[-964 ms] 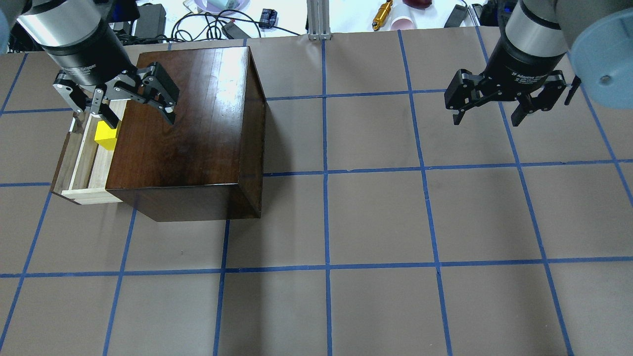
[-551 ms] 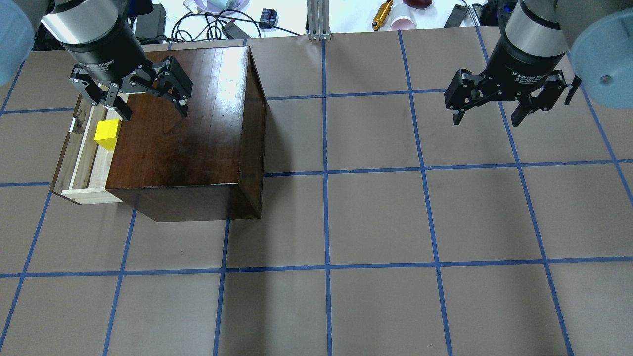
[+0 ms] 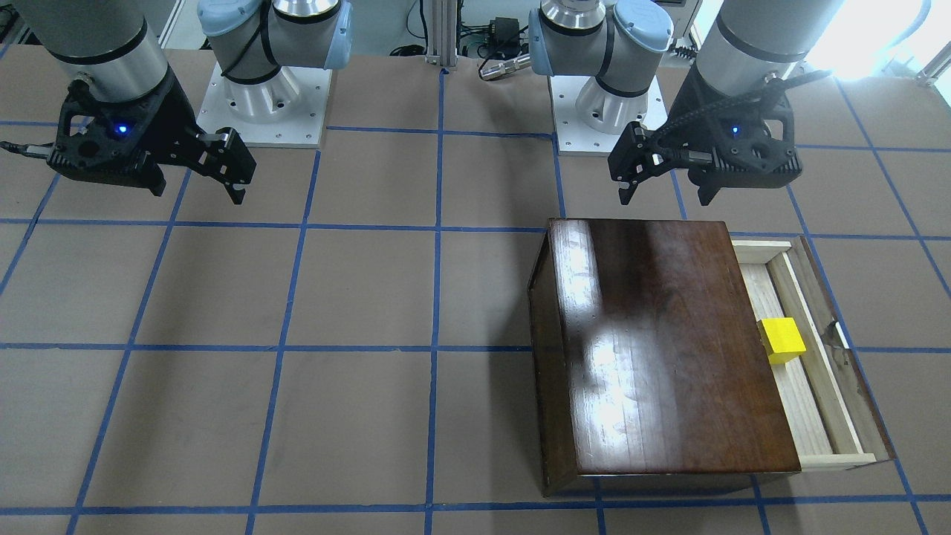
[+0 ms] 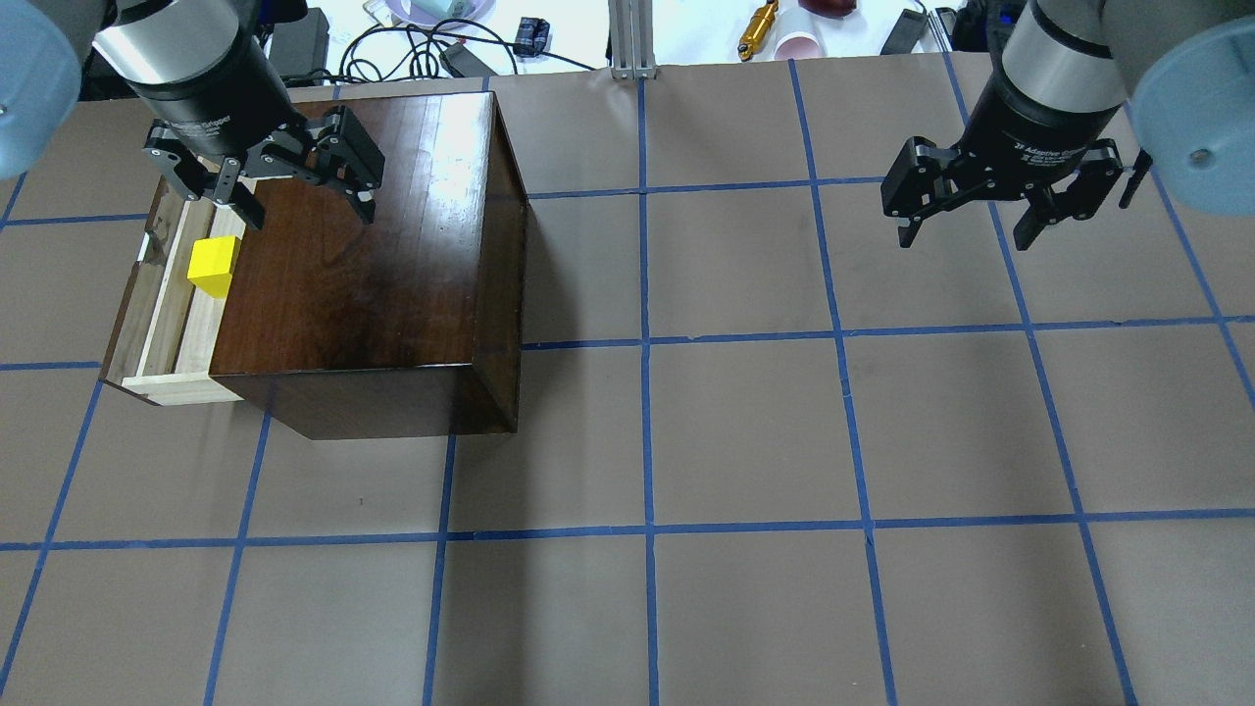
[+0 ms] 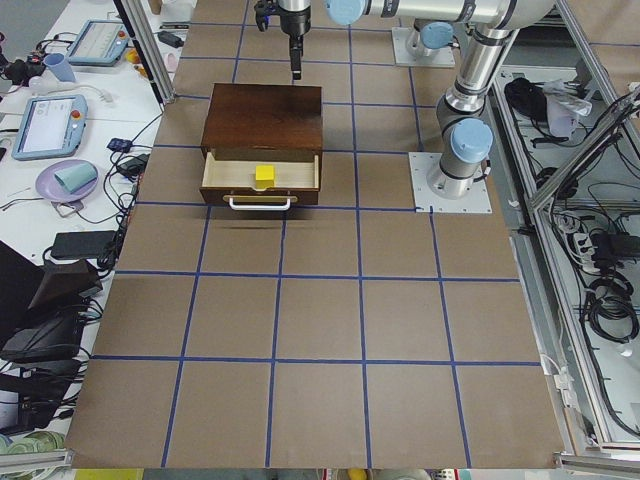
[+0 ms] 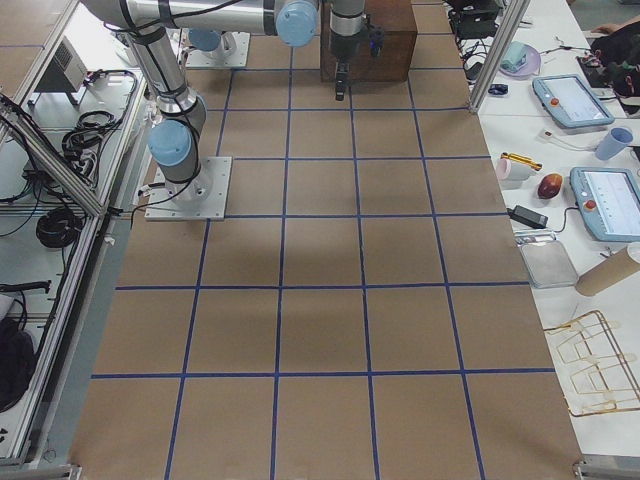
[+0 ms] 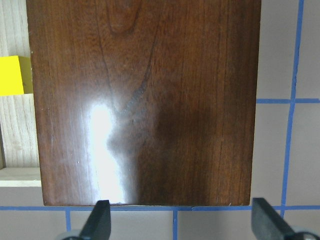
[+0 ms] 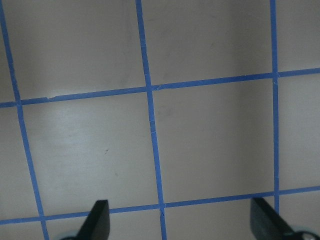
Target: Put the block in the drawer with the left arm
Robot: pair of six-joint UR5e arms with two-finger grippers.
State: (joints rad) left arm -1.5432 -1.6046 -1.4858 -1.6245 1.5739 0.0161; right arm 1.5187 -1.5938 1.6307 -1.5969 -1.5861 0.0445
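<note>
The yellow block (image 4: 214, 263) lies in the open drawer (image 4: 169, 316), against the front of the dark wooden box (image 4: 373, 265). It also shows in the front view (image 3: 781, 338), the left side view (image 5: 264, 175) and at the left wrist view's edge (image 7: 11, 75). My left gripper (image 4: 307, 214) is open and empty, raised over the box's far edge, apart from the block; its fingers (image 7: 100, 222) frame the box top. My right gripper (image 4: 966, 238) is open and empty above the bare table at the far right.
The drawer (image 3: 810, 401) has a white handle (image 5: 260, 204) on its dark front panel. Cables and small items (image 4: 431, 39) lie beyond the table's far edge. The two arm bases (image 3: 594, 96) stand at the robot's side of the table.
My left gripper has moved slightly away from the block, toward the box's far edge. The block stays in the drawer. The right arm has not moved.
</note>
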